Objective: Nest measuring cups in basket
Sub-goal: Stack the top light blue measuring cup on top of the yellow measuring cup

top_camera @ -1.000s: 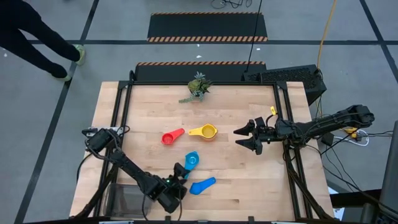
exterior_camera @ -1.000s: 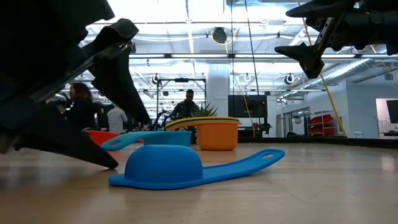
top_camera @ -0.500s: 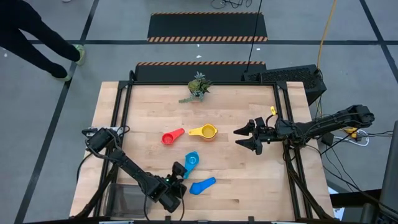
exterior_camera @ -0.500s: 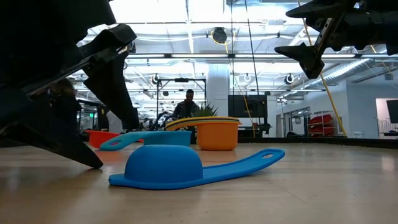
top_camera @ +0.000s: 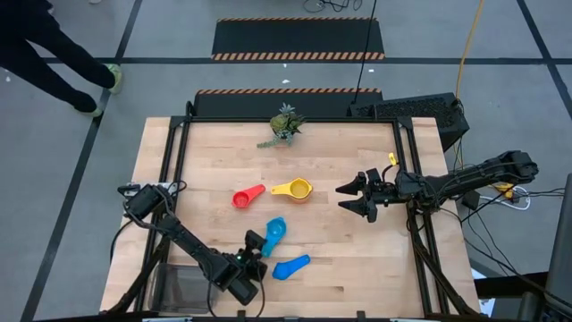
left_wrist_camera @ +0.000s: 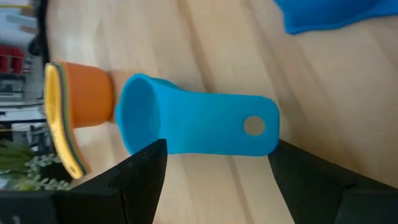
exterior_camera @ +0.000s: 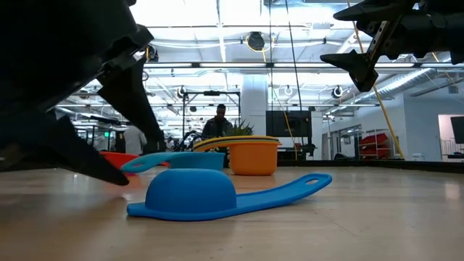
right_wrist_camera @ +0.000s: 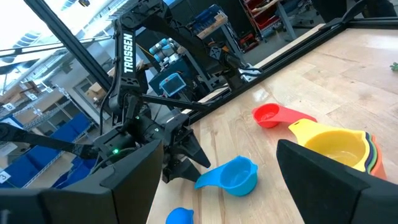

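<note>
- Measuring cups lie scattered on the table [top_camera: 357,259]: light blue cup [top_camera: 274,231] at lower centre, blue cup [top_camera: 290,266] just below it, upside down, red cup [top_camera: 246,197] and yellow stack [top_camera: 293,189] mid-frame.
- Left end effector [top_camera: 254,243] sits at the light blue handle's tip, fingers apart either side, apparently lined up to pinch it.
- Against a second ago, it has drawn back slightly from that handle.
- Right end effector [top_camera: 354,198] hangs open at centre right, unchanged.
- Basket [top_camera: 183,286] waits at lower left, contents unclear.
</note>
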